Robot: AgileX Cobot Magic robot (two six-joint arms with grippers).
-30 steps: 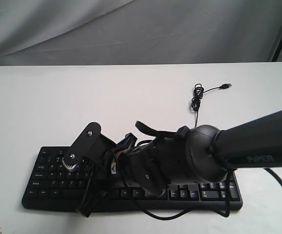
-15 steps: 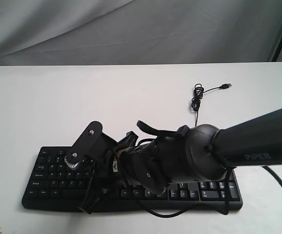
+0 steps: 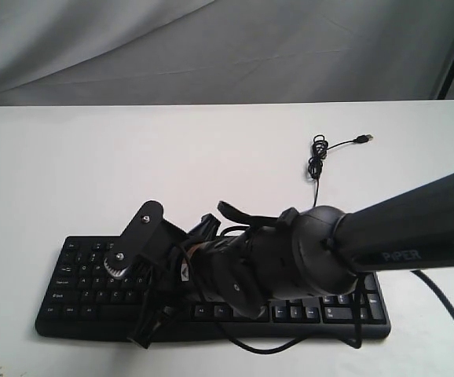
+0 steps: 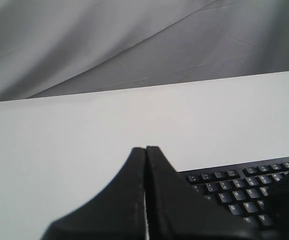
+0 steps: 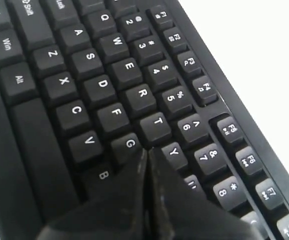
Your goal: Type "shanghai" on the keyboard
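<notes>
The right gripper, its two black fingers pressed together on nothing, points down among the G, T and Y keys of the wide black plastic keyboard; whether it is touching a key cannot be told. The left gripper, fingers likewise pressed together, hangs beside the keyboard's letter-key end. The keyboard lies on a flat white table, and its thin black cable is coiled beyond the keyboard's far edge.

Right arm reads "PiPER"; keyboard keys show A, S, D, F, G
</notes>
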